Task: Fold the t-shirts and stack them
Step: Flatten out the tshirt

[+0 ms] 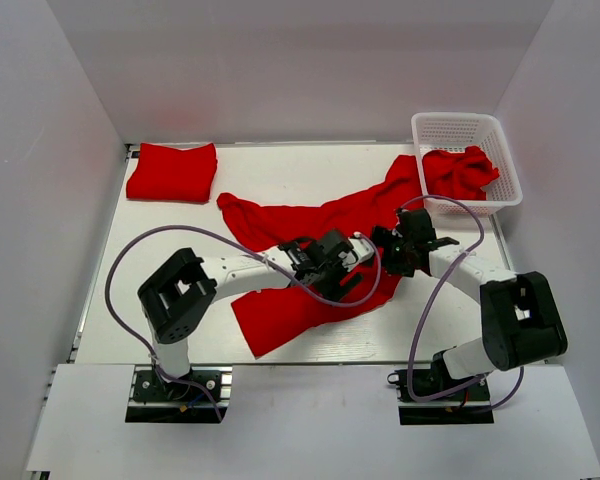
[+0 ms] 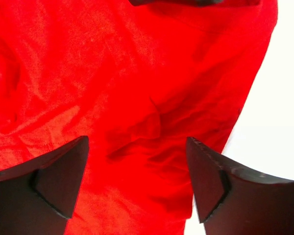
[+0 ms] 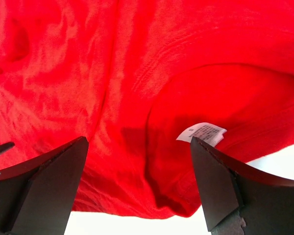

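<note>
A crumpled red t-shirt (image 1: 310,225) lies spread across the middle of the table, one end reaching up to the white basket. My left gripper (image 1: 342,262) is open just above its lower right part; red cloth (image 2: 137,98) fills the left wrist view. My right gripper (image 1: 392,248) is open over the shirt's collar edge, where a white label (image 3: 202,132) shows. A folded red t-shirt (image 1: 172,171) lies at the back left. Another red t-shirt (image 1: 462,172) is bunched in the basket.
The white mesh basket (image 1: 460,128) stands at the back right corner. White walls enclose the table on three sides. Purple cables loop from both arms over the near part of the table (image 1: 130,330).
</note>
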